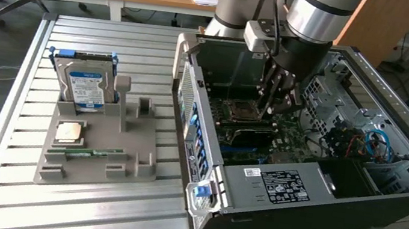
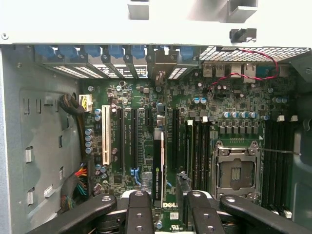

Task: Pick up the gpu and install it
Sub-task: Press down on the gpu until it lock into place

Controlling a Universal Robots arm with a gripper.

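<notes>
The gpu [image 2: 158,165] is a thin dark card seen edge-on, with a green label along its edge. My gripper [image 2: 165,204] is open around it, one black finger [image 2: 140,209] on each side. The card stands in a slot on the motherboard, in line with the long black expansion slots [image 2: 129,136] and beside the white slot [image 2: 106,141]. In the exterior view my gripper [image 1: 275,104] reaches down into the open computer case [image 1: 207,151], above the board.
The processor socket [image 2: 236,170] and memory slots lie beside the card. Cable bundles [image 2: 78,180] run along the case wall. Outside the case a grey fixture tray [image 1: 94,147] holds a hard drive [image 1: 87,88], a green memory stick [image 1: 85,151] and a small chip [image 1: 70,131].
</notes>
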